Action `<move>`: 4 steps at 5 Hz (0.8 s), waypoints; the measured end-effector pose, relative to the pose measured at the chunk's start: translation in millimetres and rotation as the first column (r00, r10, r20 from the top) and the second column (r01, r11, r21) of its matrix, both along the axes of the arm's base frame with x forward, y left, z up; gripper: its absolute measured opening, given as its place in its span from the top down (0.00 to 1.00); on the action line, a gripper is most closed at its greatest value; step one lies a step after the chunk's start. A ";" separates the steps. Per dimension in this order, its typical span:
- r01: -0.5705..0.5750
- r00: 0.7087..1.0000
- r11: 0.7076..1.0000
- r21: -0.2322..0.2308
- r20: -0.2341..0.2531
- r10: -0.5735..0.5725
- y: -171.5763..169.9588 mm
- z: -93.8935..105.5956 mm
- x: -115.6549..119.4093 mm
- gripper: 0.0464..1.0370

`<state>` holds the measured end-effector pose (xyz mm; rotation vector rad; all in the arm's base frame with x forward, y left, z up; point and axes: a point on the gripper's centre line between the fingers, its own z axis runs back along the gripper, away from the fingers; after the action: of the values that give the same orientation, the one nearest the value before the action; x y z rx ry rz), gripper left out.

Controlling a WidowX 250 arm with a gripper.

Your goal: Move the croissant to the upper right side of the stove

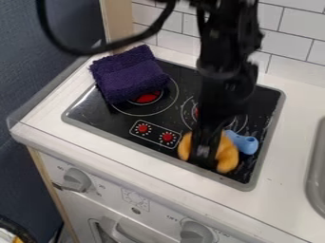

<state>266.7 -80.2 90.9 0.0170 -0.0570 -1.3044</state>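
Black gripper (204,151) hangs low over the lower right part of the stove (92,110), directly over the middle of the croissant (227,155). The croissant is orange-yellow and curved, and its two ends show on either side of the gripper, while its centre is hidden behind it. The arm also covers much of the stove's right-hand burner and part of its upper right area.
A light blue object (245,142) lies just right of the croissant. A folded purple cloth (129,73) covers part of the upper left burner. The tiled wall (293,50) stands behind, and a sink edge (314,178) is at the right.
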 end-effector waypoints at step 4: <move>-0.043 0.999 0.999 -0.019 0.017 0.043 -15.3 -6.5 117.8 0.40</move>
<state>384.5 -95.6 84.4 0.0133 -0.0834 -1.2610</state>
